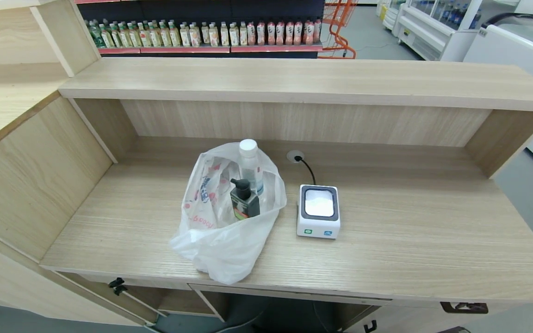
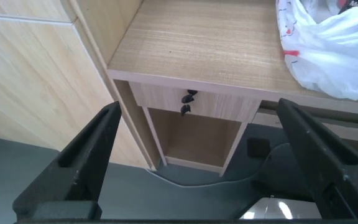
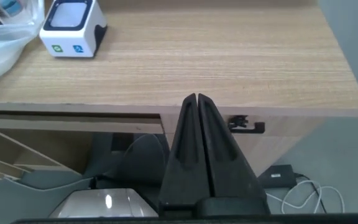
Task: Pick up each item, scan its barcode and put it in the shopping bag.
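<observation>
Counter [image 1: 410, 240]: both your arms sit off its front edge, grippers higher than its top.
Bag [image 1: 220, 249]: slumped open beside scanner [image 1: 318, 210]; may topple.
Bottles: white bottle [image 1: 249, 162] and pump bottle [image 1: 244, 202] upright inside the bag.
Grippers: left gripper [image 2: 199, 106] spread; right gripper [image 3: 196, 99] pressed together, empty.

Count: 1 shopping bag [image 1: 222, 240] with 2 items inside: 1 white-capped clear bottle [image 1: 249, 162], 1 dark pump bottle [image 1: 244, 201]. 1 scanner [image 1: 318, 210] at the bag's 3 o'clock, 1 cable [image 1: 307, 169]. Back-shelf drink bottles [image 1: 201, 33]: too small to count reliably.
</observation>
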{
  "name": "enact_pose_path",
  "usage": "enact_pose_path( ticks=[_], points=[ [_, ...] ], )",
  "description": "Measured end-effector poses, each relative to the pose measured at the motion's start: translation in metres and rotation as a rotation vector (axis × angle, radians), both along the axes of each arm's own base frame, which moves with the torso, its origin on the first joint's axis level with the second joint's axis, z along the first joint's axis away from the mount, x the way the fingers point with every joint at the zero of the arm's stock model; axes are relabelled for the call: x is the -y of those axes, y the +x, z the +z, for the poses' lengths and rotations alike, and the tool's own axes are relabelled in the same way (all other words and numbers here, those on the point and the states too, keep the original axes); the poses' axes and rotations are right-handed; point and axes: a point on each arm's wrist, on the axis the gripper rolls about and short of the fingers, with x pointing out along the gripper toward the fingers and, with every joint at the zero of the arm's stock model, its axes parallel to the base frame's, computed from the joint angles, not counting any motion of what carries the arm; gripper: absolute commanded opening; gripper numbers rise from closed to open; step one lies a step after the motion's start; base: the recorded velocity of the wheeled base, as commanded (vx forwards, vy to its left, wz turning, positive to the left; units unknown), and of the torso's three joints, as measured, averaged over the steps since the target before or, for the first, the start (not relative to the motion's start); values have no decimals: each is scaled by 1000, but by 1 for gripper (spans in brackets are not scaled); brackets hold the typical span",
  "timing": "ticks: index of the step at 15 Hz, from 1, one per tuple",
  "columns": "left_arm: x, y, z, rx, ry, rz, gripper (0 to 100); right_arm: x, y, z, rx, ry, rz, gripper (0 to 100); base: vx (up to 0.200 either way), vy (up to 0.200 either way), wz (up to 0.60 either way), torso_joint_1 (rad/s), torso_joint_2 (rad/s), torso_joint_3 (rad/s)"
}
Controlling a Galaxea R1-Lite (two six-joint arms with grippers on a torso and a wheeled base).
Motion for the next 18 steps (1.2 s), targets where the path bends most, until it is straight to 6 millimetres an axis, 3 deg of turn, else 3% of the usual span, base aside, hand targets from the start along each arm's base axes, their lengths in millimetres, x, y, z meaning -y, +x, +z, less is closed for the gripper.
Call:
enact_pose_path(
  ticks=[6,18],
  points=[
    [0,0,0,-5,3,-4,100,0,0,0,0,0,-2,0,200,0,0,5,6,1],
    [0,0,0,0,2,-2,100,0,0,0,-2,-6,0,0,0,0,0,0,0,0]
  ],
)
